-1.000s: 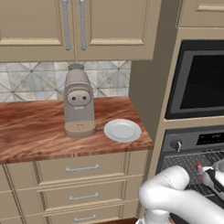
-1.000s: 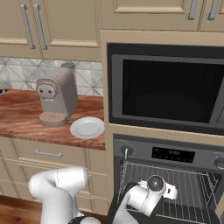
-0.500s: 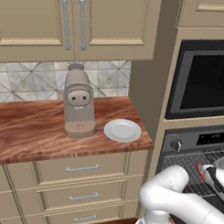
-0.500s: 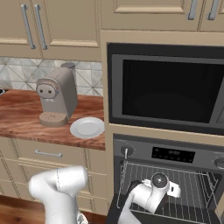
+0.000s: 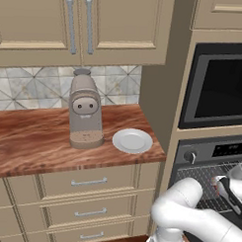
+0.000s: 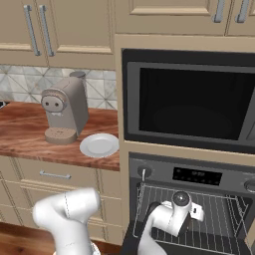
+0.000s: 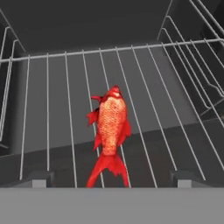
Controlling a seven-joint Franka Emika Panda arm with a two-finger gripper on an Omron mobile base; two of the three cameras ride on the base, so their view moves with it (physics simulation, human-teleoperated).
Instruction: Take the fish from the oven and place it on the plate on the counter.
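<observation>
A home kitchen: beige cabinets (image 5: 77, 25) and drawers (image 5: 86, 182), wood-grain counter (image 5: 33, 139) with coffee machine (image 5: 85, 109) and plate (image 5: 132, 140), tiled backsplash (image 5: 30, 87), built-in oven (image 6: 194, 199) under a glass-fronted appliance (image 6: 189, 107).

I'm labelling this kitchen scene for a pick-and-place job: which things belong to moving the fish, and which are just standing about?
Part of the job:
- fish, lying on the oven rack
- plate
- counter
- gripper, open, at the fish's tail

Standing about:
- coffee machine
- microwave
- cupboards
- drawers
</observation>
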